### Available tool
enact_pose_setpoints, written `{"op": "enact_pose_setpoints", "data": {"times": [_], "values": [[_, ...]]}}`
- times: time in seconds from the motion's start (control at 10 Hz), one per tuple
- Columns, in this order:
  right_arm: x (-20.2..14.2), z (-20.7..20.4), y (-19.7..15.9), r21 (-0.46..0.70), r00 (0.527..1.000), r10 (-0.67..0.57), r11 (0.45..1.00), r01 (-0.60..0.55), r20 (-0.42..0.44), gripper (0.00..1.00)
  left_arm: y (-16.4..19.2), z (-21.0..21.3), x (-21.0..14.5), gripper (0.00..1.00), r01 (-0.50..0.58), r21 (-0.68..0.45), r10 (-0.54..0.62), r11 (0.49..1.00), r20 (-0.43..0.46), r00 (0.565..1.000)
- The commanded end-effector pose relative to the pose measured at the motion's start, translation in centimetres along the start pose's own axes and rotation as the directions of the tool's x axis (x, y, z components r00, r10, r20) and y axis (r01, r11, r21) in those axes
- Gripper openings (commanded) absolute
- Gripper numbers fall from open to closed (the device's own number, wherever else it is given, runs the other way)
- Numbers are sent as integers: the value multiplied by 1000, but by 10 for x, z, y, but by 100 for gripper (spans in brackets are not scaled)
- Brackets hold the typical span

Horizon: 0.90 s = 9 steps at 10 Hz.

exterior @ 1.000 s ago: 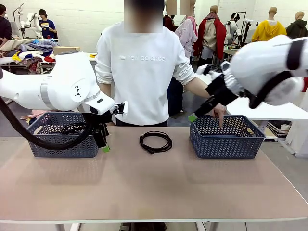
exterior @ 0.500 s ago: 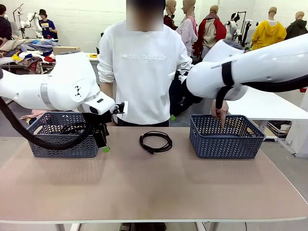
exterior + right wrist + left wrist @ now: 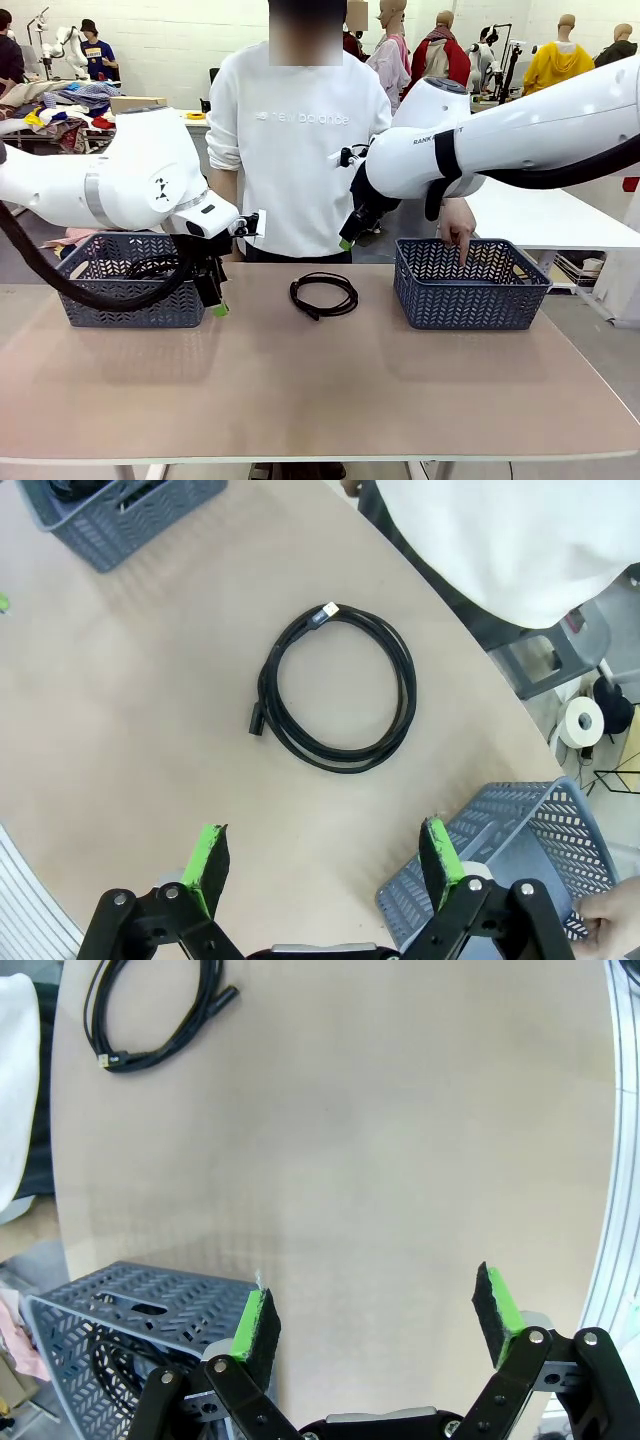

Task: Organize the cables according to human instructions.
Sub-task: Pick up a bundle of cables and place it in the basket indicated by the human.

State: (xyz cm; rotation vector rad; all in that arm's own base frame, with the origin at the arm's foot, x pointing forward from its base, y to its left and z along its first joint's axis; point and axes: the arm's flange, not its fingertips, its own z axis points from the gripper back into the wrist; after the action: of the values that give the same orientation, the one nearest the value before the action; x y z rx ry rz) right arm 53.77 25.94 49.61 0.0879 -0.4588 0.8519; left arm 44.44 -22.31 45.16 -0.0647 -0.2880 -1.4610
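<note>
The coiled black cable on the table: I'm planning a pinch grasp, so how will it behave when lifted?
The cable is thin cord in loose round loops with nothing visibly tying them, so it will probably sag and partly uncoil. It looks light for its spread. Its plug ends stick out and may dangle or snag on the basket rim.

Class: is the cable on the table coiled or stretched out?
Coiled: the cable lies in a round loop on the bare table, between the two baskets.
</note>
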Motion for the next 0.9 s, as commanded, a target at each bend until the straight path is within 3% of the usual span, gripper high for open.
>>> {"op": "enact_pose_setpoints", "data": {"times": [0.0,0.6,0.8], "values": [[-4,-3,-3,-6,1000,-5,1000,5,4,100,0,1,-1,100,-5,4,5,1000,0,1000],[-2,-4,-3,1,1000,-6,1000,6,-6,100,0,1,-1,100,-5,4,5,1000,0,1000],[16,-32,5,5,998,-15,1000,15,-62,100,0,1,-1,100,-5,4,5,1000,0,1000]]}}
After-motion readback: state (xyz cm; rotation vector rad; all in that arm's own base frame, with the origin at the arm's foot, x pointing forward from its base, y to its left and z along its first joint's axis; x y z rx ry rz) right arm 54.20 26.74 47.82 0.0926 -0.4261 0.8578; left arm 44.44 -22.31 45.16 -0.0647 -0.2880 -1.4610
